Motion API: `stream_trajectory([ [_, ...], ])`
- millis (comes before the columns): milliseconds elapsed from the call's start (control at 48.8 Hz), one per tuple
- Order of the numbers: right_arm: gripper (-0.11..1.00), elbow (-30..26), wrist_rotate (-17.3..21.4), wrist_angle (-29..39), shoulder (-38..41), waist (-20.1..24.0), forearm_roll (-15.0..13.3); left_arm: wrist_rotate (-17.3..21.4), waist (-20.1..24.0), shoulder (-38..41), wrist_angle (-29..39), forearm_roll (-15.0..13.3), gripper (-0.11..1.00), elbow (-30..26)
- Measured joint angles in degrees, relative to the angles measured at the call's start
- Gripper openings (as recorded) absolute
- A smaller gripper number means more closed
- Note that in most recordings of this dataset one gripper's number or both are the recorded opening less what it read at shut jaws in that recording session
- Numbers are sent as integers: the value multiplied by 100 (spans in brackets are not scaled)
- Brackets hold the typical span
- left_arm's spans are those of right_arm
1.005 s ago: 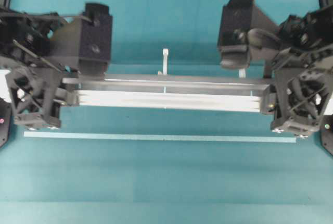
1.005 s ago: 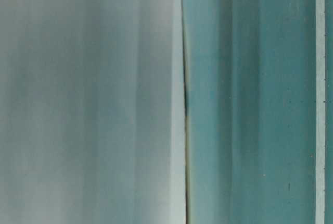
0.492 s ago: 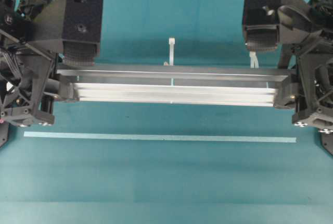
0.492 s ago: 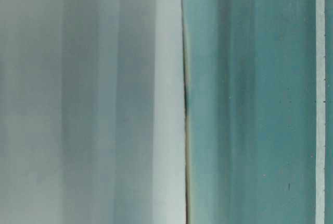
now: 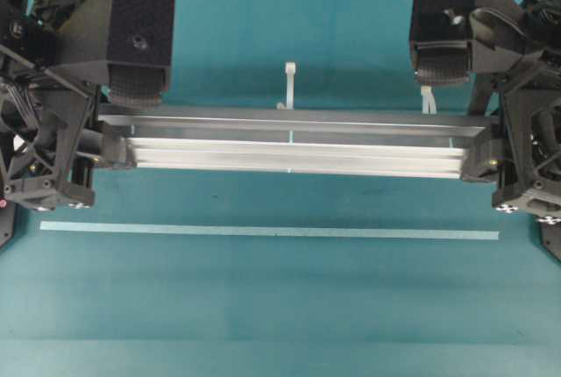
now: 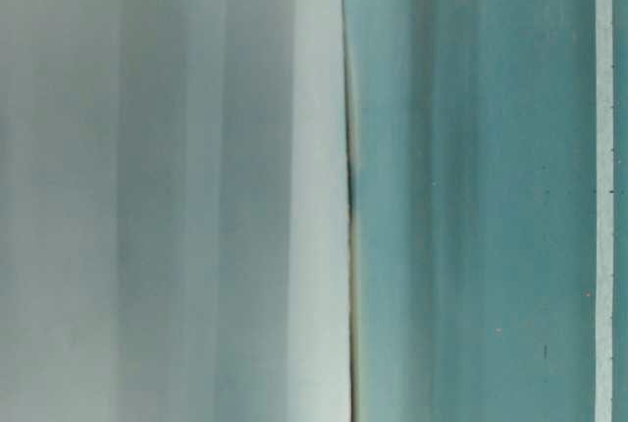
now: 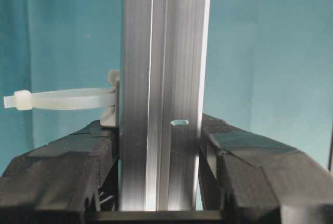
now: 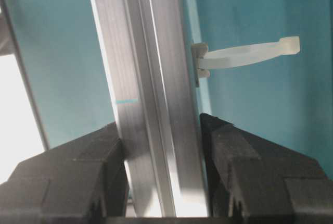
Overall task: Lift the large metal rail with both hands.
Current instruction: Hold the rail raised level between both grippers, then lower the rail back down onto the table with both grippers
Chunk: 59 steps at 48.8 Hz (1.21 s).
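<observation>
The large metal rail [image 5: 294, 145] is a long silver grooved bar that hangs level across the overhead view, above the teal mat. My left gripper [image 5: 110, 145] is shut on its left end and my right gripper [image 5: 482, 151] on its right end. In the left wrist view the rail [image 7: 161, 67] runs straight up between the black fingers [image 7: 93, 151] of the left gripper [image 7: 158, 130]. In the right wrist view the rail [image 8: 145, 52] sits slightly slanted in the right gripper [image 8: 161, 125]. White cable ties [image 5: 288, 83] [image 7: 62, 100] [image 8: 250, 53] stick out of its far side.
A thin pale-teal strip [image 5: 263, 231] lies flat on the mat, in front of the rail and parallel to it. The table-level view is blurred: a grey surface [image 6: 177, 186] fills its left half, and the strip [image 6: 603, 186] runs along its right edge.
Over the first half second both grippers rose with the rail, which now looks larger and nearer the overhead camera. It has hardly moved since. Both grips are unchanged.
</observation>
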Motion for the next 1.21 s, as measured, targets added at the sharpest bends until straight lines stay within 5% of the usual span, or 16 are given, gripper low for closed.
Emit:
stream_trajectory([
  [226,39,316,0,-35,0,-97,0,0,123,18,-26,0,36,185],
  [513,39,1195,-79,-404,26,-114,-9,0,193,-44,-589,9,36,1143],
  [923,40,2637,-316,-1837,53,-158,-220,-149,193,-439,-2391,18,36,3182],
  [1210,39,3489,-369,-2927,123,-158,-299,-149,211,-492,-3190,35,36,3876],
])
